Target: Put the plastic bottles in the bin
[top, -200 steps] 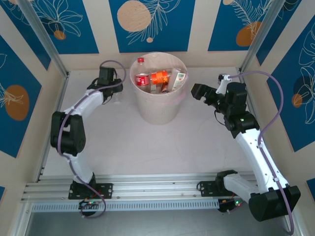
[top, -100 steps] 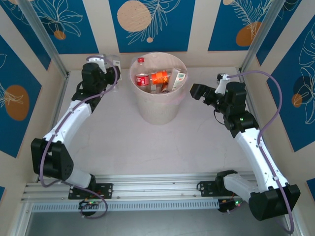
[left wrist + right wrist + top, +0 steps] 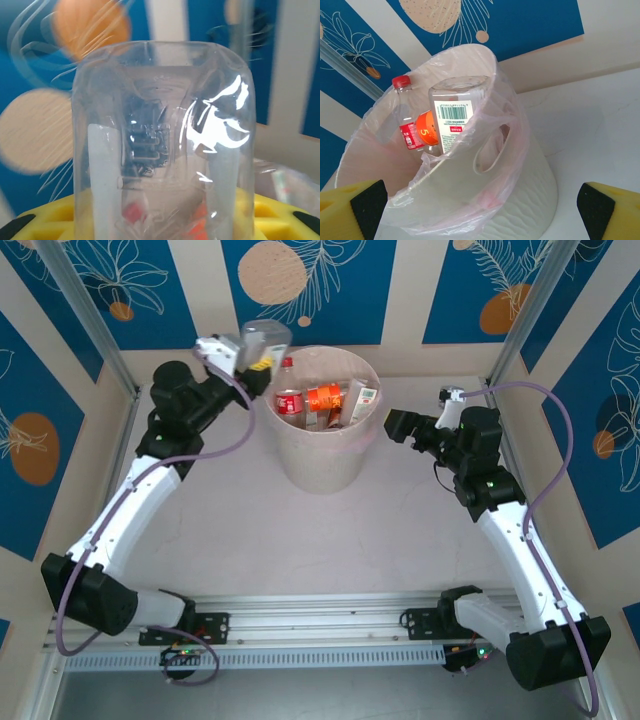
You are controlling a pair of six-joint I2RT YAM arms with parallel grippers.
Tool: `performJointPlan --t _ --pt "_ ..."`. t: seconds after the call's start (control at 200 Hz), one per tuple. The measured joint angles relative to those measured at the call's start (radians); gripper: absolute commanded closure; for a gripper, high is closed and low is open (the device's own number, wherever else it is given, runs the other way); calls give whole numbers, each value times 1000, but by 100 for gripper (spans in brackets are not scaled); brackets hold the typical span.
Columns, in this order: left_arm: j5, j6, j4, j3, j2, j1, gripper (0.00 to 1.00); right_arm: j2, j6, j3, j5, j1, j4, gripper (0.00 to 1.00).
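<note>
Upper left, left gripper (image 3: 252,362) clamps a clear plastic bottle (image 3: 265,337), not yet dropped, beside the round pale pink-cream bin (image 3: 320,465) already holding several labelled bottles (image 3: 322,400); right gripper (image 3: 400,426) gapes empty.

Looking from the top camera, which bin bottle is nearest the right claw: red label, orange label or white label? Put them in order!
From the right claw:
1. White-label bottle, right side of the bin.
2. Orange-label bottle, middle.
3. Red-label bottle, left side.
</note>
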Motion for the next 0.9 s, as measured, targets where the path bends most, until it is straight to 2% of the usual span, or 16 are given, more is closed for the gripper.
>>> performJointPlan --t 0.16,0.41,0.525,0.7,0.755,0.83,0.9 --pt "43 230 -20 113 86 -124 100 0 0 0 0 3 -2 1" --pt "26 499 -189 356 335 -142 100 -11 0 0 5 6 -31 0" --pt "-27 616 -280 456 443 -150 96 -27 0 0 15 6 -37 0" --pt "-124 762 -382 587 570 -179 96 -37 0 0 23 6 -40 1" --pt "-151 790 -420 648 616 -187 91 -37 0 0 24 6 -41 0" --pt "-183 819 -438 697 658 -192 75 -37 0 0 26 6 -41 0" --pt "-209 847 -459 701 666 -192 68 -37 0 0 31 6 -44 1"
